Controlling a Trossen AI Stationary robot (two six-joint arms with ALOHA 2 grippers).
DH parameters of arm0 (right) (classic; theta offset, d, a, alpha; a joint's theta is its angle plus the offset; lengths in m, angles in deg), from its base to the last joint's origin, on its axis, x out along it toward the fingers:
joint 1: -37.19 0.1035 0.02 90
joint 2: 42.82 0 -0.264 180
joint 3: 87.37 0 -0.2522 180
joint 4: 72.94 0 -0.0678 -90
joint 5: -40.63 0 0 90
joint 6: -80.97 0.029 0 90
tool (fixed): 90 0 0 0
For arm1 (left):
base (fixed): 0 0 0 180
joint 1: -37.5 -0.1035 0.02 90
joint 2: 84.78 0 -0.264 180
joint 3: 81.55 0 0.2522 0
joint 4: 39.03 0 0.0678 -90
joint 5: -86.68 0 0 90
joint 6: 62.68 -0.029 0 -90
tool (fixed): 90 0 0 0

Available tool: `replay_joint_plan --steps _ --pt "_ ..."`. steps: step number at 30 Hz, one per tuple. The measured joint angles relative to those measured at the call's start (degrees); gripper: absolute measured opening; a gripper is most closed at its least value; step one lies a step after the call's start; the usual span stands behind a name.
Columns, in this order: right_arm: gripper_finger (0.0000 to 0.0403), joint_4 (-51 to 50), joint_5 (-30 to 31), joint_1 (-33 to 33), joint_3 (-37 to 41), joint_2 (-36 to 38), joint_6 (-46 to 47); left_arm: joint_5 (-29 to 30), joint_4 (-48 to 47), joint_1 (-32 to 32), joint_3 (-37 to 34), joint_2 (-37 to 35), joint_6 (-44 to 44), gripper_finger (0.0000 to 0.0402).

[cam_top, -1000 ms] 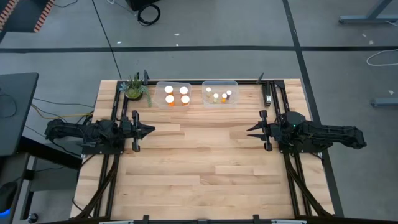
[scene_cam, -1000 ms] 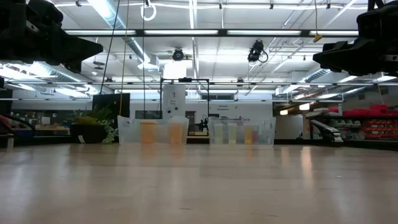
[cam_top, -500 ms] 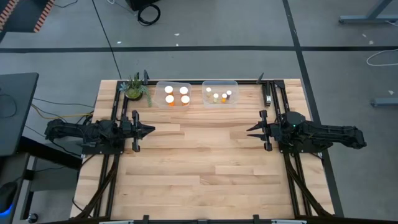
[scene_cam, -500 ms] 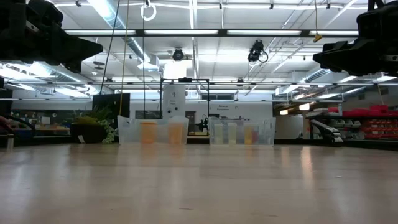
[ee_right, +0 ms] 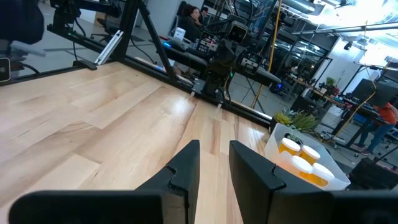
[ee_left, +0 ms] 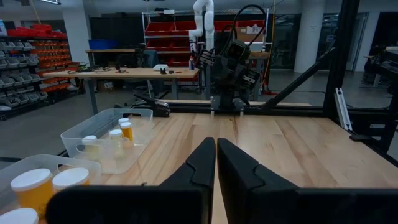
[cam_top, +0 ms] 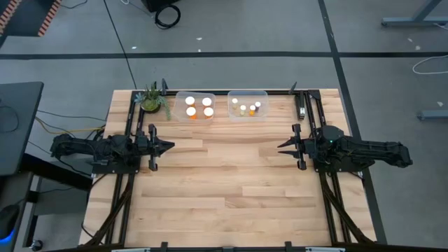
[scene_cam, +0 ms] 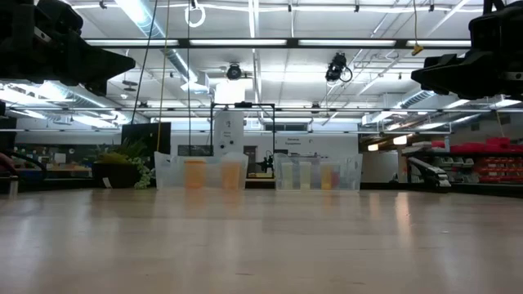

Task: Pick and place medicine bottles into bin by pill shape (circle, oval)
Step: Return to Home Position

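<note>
1. While my arms hang raised at the sides of the table (cam_top: 231, 189), four orange bottles (cam_top: 190, 111) stand in one clear bin (cam_top: 194, 94) and four small bottles (cam_top: 243, 108) in the neighbouring bin (cam_top: 247, 92), all well apart from my fingertips.
2. My left gripper (cam_top: 170, 145) is pressed closed, empty.
3. My right gripper (cam_top: 281, 148) stands slightly parted, empty.

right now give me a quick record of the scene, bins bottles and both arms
left bin: four white-capped orange bottles
right bin: several smaller bottles
plant: beside the left bin, at the table's far edge
left gripper: by the left table edge, fingers shut, holding nothing
right gripper: by the right table edge, fingers slightly open, holding nothing
</note>
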Motion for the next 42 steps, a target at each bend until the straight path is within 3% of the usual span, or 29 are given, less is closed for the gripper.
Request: replay_joint_plan --steps 30,42 --pt "0.0093 0.0 0.0 0.0 0.0 0.0 0.0 0.0 0.0 0.0 0.0 0.0 0.0 0.0036" --pt "0.0093 0.0 0.0 0.0 0.0 0.0 0.0 0.0 0.0 0.0 0.0 0.0 0.0 0.0023"
